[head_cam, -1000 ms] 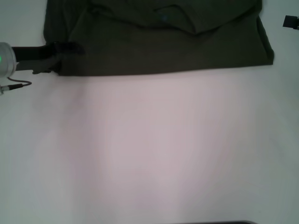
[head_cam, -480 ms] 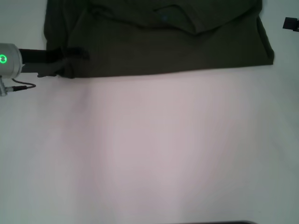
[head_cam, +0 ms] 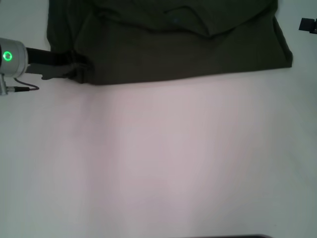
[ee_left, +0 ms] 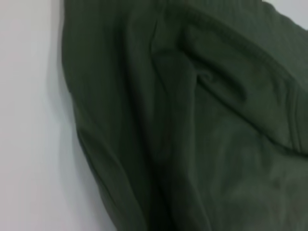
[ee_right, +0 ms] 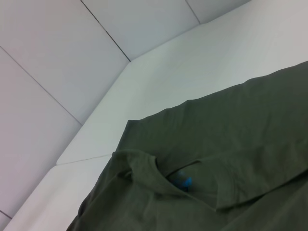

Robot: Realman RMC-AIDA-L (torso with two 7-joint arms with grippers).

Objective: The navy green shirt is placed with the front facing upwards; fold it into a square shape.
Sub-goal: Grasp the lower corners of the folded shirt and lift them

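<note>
We see the dark green shirt (head_cam: 173, 44) lying across the far part of the white table (head_cam: 163, 158), already doubled over once, its near edge running as a straight line from side to side and its collar (head_cam: 185, 20) showing near the far edge. The left gripper (head_cam: 79, 67) reaches in low from the robot's left and meets the cloth at its near left corner, where the fabric bunches into a small ridge. We judge that the claw is still open and closing on the shirt there, though the dark fingers against dark cloth leave this less than certain. The left wrist view shows only rumpled folds of the shirt (ee_left: 192, 130) beside a strip of bare table (ee_left: 29, 120), and none of that arm's own fingers.

The right gripper (head_cam: 309, 24) shows only as a dark tip at the far right edge, well apart from the cloth; we cannot tell how its fingers stand. Its wrist view looks down on the shirt's neck and a blue-printed neck label (ee_right: 183, 182).

The step in hand appears to be carrying the left side inward. To do it well, we would keep the corner low and the pull even, so that the near edge stays straight and the lower layer does not drag along.

No containers appear in any view.
</note>
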